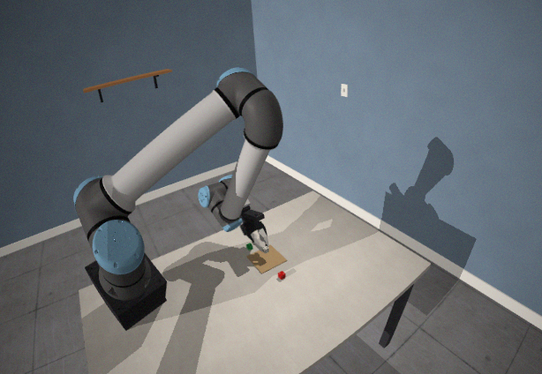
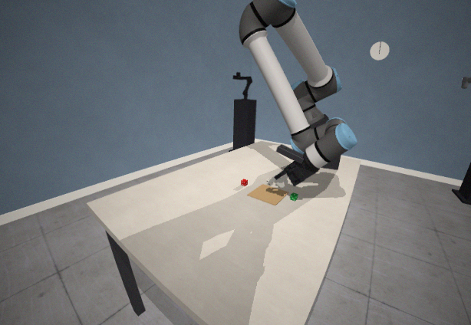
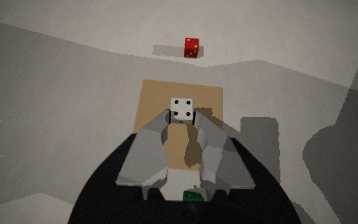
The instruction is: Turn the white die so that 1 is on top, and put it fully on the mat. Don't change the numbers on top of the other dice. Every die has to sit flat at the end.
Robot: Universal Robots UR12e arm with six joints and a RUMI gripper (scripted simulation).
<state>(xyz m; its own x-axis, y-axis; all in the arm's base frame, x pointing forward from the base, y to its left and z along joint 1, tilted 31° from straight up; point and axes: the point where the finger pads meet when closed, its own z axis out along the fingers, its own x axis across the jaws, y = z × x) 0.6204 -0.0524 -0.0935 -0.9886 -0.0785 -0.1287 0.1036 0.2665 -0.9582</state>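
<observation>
The white die (image 3: 182, 109) is held between my fingertips over the brown mat (image 3: 176, 125), with a four-pip face turned to the wrist camera. My gripper (image 3: 181, 110) is shut on it. In the top view the gripper (image 1: 263, 248) sits low over the mat (image 1: 267, 259), near its far edge. In the exterior view the gripper (image 2: 272, 182) is at the mat's (image 2: 268, 194) far edge. I cannot tell if the die touches the mat.
A red die (image 3: 191, 47) lies on the table beyond the mat; it also shows in the top view (image 1: 282, 275) and the exterior view (image 2: 244, 182). A green die (image 1: 249, 246) sits just off the mat near the gripper, seen too in the exterior view (image 2: 293, 196) and the wrist view (image 3: 193, 196).
</observation>
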